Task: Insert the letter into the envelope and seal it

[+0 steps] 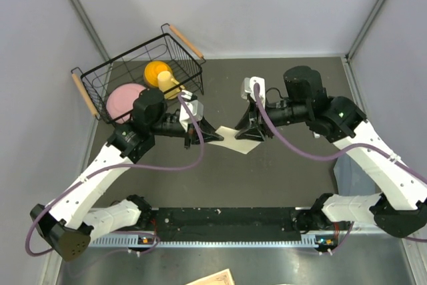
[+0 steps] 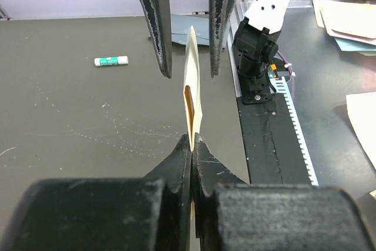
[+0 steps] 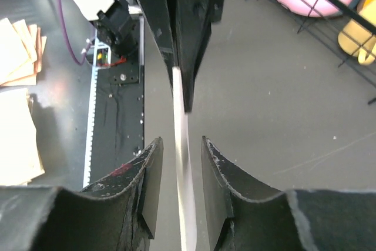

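The letter [image 1: 237,141], a pale cream card, hangs edge-on in the air between my two grippers above the middle of the table. My left gripper [image 1: 212,135] is shut on its near edge; in the left wrist view the jaws pinch the letter [image 2: 192,89] at their tips [image 2: 192,140]. My right gripper [image 1: 244,131] is open. Its fingers [image 2: 161,27] straddle the far edge, and the letter [image 3: 183,163] runs through the gap [image 3: 181,140], clear of both pads. The blue-grey envelope [image 1: 347,175] lies flat at the right, partly under my right arm.
A black wire basket [image 1: 115,71] at the back left holds a pink bowl [image 1: 124,100] and a yellow object [image 1: 160,75]. A white-and-green glue stick [image 2: 111,61] lies on the table. The toothed black rail [image 1: 227,218] runs along the near edge. Spare cream cards [image 3: 17,45] lie off the table.
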Available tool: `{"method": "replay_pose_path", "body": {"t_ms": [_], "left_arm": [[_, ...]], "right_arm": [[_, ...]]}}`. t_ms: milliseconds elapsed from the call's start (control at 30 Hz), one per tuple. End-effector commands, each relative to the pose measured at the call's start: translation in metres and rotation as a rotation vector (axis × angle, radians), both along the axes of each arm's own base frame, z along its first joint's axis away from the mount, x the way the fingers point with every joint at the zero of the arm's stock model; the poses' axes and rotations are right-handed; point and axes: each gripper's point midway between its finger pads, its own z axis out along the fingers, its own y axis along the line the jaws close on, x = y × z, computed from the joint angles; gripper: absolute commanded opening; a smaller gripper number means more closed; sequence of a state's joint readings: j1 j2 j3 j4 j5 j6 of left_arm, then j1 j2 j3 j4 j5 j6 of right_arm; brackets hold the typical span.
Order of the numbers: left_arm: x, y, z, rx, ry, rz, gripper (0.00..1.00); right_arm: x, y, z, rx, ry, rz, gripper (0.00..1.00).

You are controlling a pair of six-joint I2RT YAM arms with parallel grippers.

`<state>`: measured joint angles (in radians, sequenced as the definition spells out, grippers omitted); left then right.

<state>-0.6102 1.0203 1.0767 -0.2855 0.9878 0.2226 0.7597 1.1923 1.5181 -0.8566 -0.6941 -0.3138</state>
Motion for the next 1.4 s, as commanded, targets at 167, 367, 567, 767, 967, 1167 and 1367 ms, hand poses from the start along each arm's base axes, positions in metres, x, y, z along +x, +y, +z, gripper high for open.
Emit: {"method": "replay_pose_path", "body": {"t_ms": [167,367,567,767,967,1167,1367], "left_arm": [[-0.004,-0.007,0.005,-0.050,0.064,-0.019,0.00],[-0.006,-0.007,0.001,-0.047,0.069,-0.020,0.00],[-0.006,-0.009,0.000,-0.043,0.077,-0.022,0.00],[-0.005,-0.011,0.000,-0.040,0.084,-0.022,0.00],[-0.005,-0.012,-0.003,-0.035,0.088,-0.022,0.00],[-0.004,-0.013,-0.006,-0.027,0.104,-0.014,0.00],[-0.002,-0.013,-0.006,-0.027,0.106,-0.006,0.00]], "right_arm": [[-0.003,0.032,0.040,0.112,-0.057,0.035,0.19],[0.006,0.032,0.044,0.120,-0.088,-0.011,0.00],[0.010,0.036,0.045,0.125,-0.064,-0.030,0.30],[0.009,0.043,0.046,0.127,-0.056,-0.011,0.19],[0.006,0.041,0.050,0.141,-0.074,0.003,0.00],[0.006,0.044,0.046,0.132,-0.041,-0.004,0.28],[0.008,0.045,0.040,0.119,-0.040,-0.003,0.00]]}}
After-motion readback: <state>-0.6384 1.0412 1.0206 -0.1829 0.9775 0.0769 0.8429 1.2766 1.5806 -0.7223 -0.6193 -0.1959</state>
